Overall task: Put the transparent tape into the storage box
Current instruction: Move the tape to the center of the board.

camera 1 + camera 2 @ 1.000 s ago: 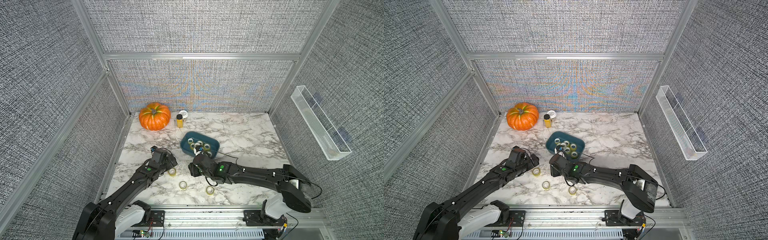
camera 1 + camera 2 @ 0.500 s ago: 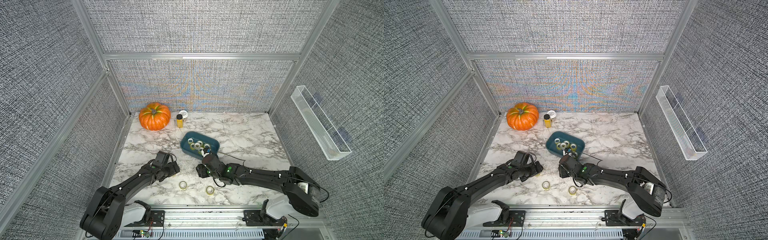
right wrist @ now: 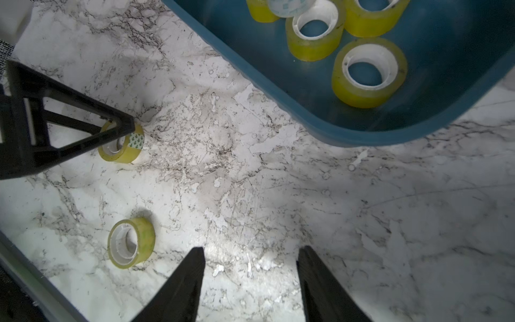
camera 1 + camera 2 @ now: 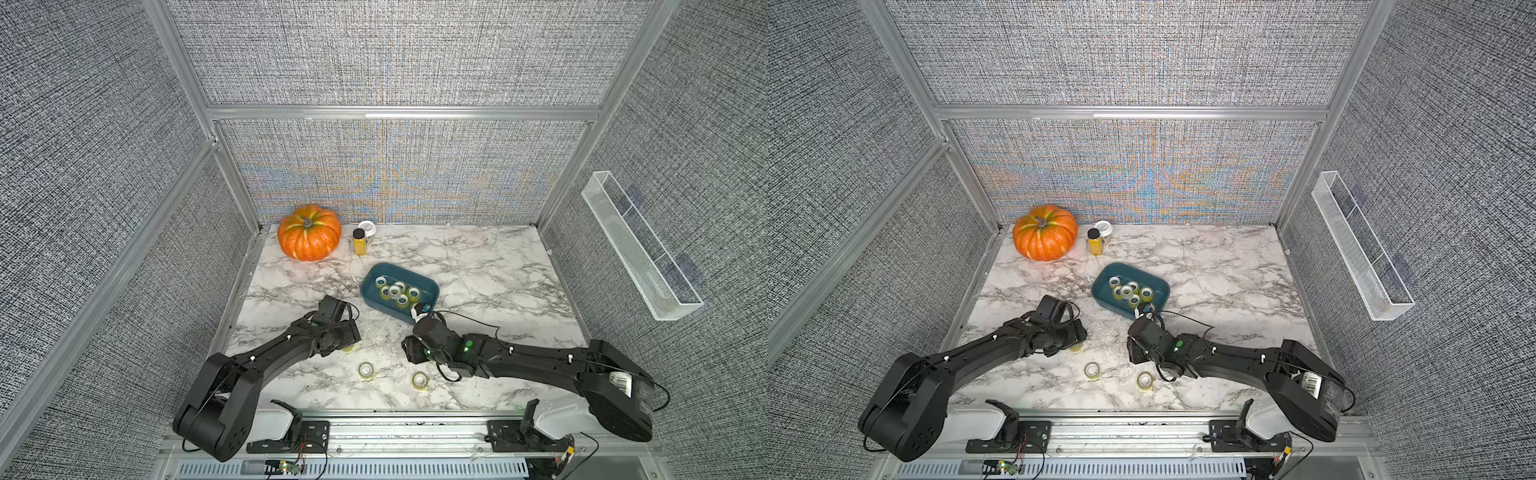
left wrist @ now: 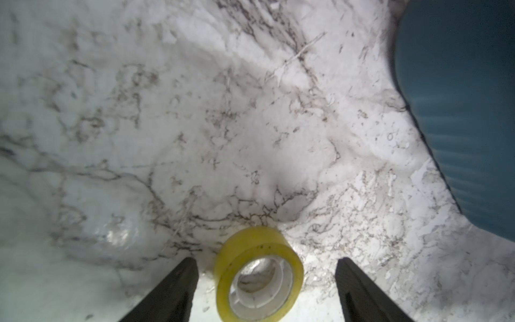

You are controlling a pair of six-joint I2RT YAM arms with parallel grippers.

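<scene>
As left end effector [image 5: 266, 259] straddles tape [image 5: 252, 241], untouched

Pumpkin: round orange pumpkin [image 4: 309, 232], back left corner of white marble tabletop [image 4: 478, 266].
Bottle: small yellow bottle [image 4: 359, 243], black cap, upright, just beside pumpkin.
Jar: white-lidded jar [image 4: 367, 227], behind bottle, at back edge.
Tray: long white wire-mesh divided tray [image 4: 640, 245], on grey woven side wall [image 4: 706, 145].

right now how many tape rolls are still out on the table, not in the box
3 tape rolls: one between the left gripper's open jaws, one near the table's front edge, one beside it nearer the right arm. The arms may hide more.
</scene>
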